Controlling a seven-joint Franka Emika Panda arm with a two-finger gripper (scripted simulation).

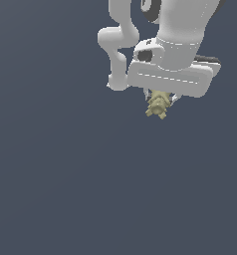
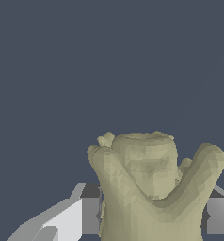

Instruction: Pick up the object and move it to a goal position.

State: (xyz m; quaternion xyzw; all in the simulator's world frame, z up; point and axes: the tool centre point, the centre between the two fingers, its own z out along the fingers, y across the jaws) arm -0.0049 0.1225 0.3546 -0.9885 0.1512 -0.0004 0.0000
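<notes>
The object [image 1: 157, 105] is a small pale tan-yellow lump with knobby projections, hanging just under the white hand of the arm in the upper right of the exterior view. My gripper [image 1: 159, 102] is shut on the object, its short fingers mostly hidden behind the lump. In the wrist view the object [image 2: 154, 188] fills the space between the two fingers [image 2: 85, 212], with its knobs sticking out past them. The goal position does not show in either view.
A plain dark blue-grey surface [image 1: 65, 189] spreads under the arm in both views. The white arm links [image 1: 120, 50] rise out of the exterior view's upper edge.
</notes>
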